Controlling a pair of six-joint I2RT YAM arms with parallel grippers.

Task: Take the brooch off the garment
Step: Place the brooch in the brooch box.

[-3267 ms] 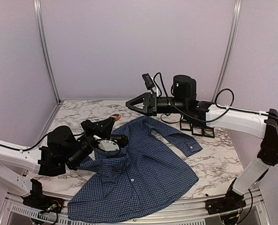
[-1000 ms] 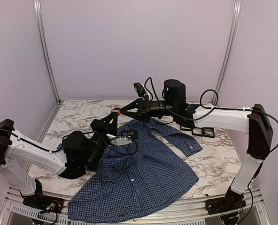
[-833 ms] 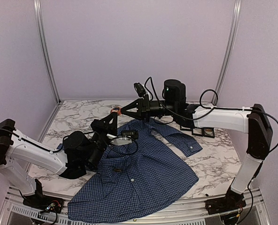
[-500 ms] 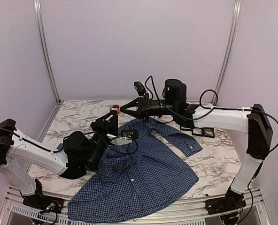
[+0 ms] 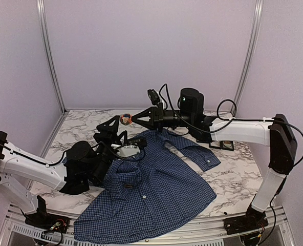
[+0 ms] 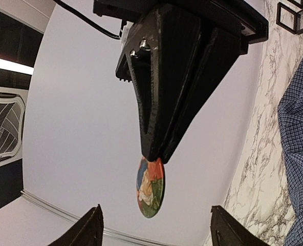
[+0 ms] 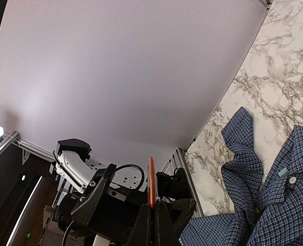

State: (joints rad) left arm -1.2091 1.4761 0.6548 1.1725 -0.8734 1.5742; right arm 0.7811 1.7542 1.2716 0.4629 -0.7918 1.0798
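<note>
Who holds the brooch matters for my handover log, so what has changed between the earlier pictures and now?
The right gripper moved in and shut on the brooch, which the left gripper had been holding up. The left gripper then opened its fingers, let go and drew back. The brooch is now in the right gripper alone. The garment lies on the table as before.

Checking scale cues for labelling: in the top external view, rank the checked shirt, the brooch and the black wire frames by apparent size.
1. shirt, by far the largest.
2. black wire frames, partly hidden behind the right arm.
3. brooch, smallest, pinched in the right gripper.
</note>
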